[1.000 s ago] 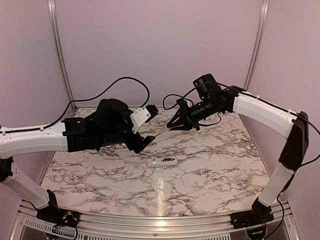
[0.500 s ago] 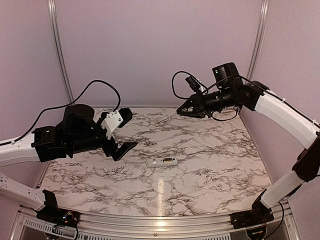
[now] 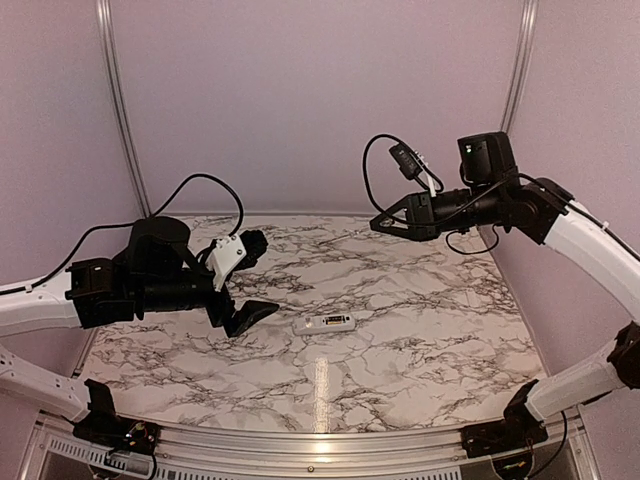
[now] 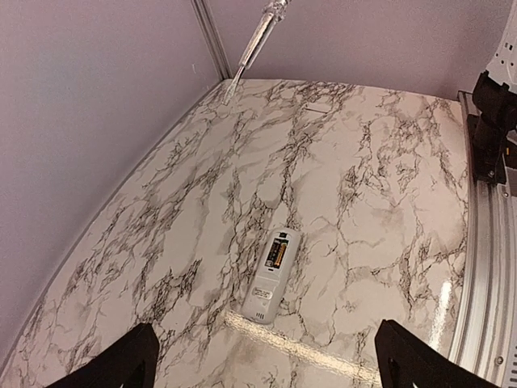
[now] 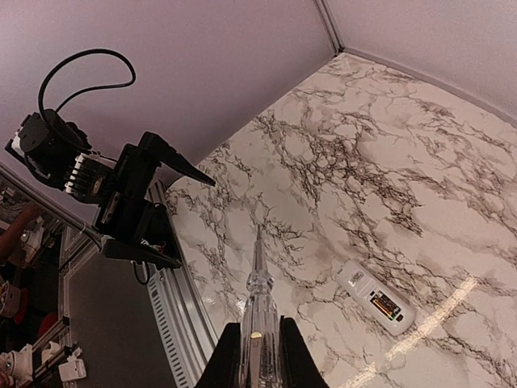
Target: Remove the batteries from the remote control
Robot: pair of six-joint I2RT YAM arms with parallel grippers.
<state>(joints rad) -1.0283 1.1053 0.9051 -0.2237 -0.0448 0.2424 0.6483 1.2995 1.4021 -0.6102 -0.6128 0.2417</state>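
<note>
On the left, your left end effector (image 3: 248, 280) hangs above the bench (image 3: 420, 340) with its jaws spread wide and nothing between them. It is to the left of the remote control (image 3: 324, 323) and apart from it. The remote control lies flat near the middle of the bench. Its compartment is uncovered, so the batteries (image 4: 276, 252) show as a small dark and gold patch inside. On the right, your right end effector (image 3: 392, 222) is high near the back wall and pinches a thin clear tool (image 5: 258, 311), with the tip pointing ahead.

I think the main danger is that nothing holds the remote control down. If you pry at a battery with the tool tip, the light body can slide or turn on the smooth marble, and the tip can slip off. A battery that jumps out can roll, and the front rail (image 3: 300, 447) is the only stop I see on the near side. The tool may also twist in the pinch if you push sideways.

The bench is bare all around the remote control, so both arms have room to come down. The left wall is near the left arm, and the right arm is close to the corner post (image 3: 515, 80), so swing toward the middle.
</note>
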